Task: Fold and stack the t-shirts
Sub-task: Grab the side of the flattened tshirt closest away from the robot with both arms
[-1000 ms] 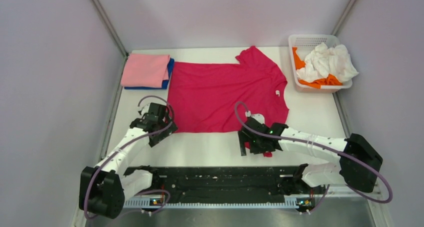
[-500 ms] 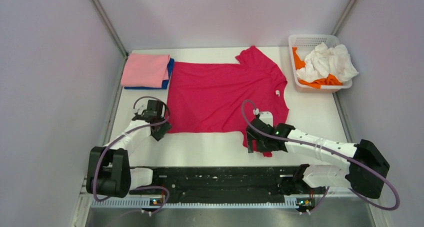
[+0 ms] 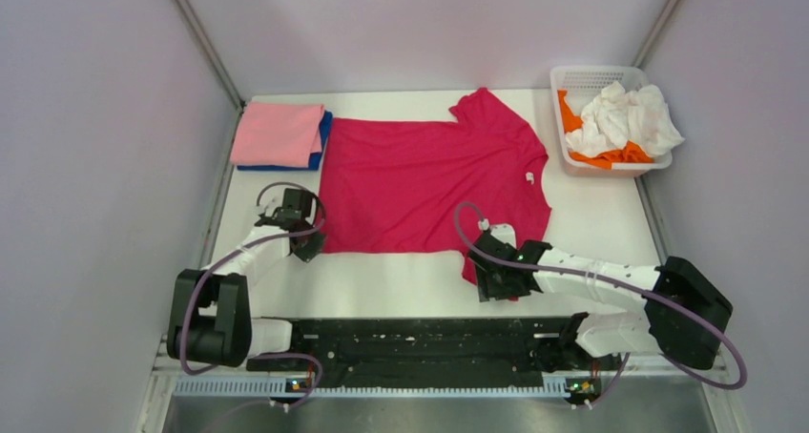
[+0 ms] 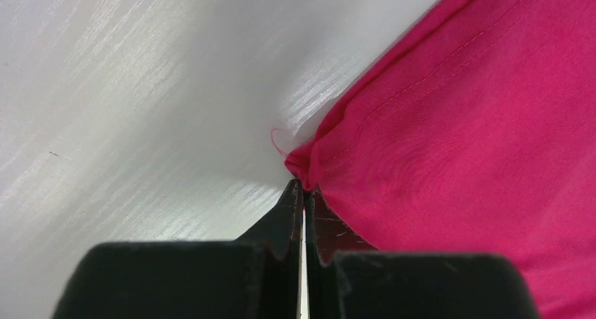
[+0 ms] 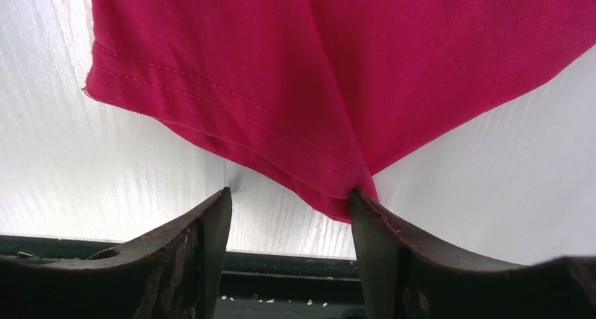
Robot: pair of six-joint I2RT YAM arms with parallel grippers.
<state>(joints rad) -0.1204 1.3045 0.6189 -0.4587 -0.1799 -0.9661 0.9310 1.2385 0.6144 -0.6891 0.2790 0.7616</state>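
A crimson-red t-shirt (image 3: 420, 180) lies flat across the table, neck to the right. My left gripper (image 3: 310, 247) sits at its near left hem corner. In the left wrist view that gripper (image 4: 303, 185) is shut, with the corner of the red shirt (image 4: 457, 122) pinched at its tips. My right gripper (image 3: 496, 278) is at the near sleeve. In the right wrist view it (image 5: 289, 196) stands open, the sleeve hem (image 5: 281, 66) dips between the jaws, and the right finger (image 5: 369, 220) touches the cloth.
A folded pink t-shirt (image 3: 277, 133) rests on a blue one (image 3: 325, 128) at the back left. A white mesh basket (image 3: 599, 73) at the back right holds a crumpled white shirt (image 3: 625, 118) and an orange one (image 3: 570, 109). Grey walls flank the table.
My left gripper reached the hem corner and closed on it. The right gripper's jaws have narrowed around the near sleeve edge. The shirt itself has not shifted.
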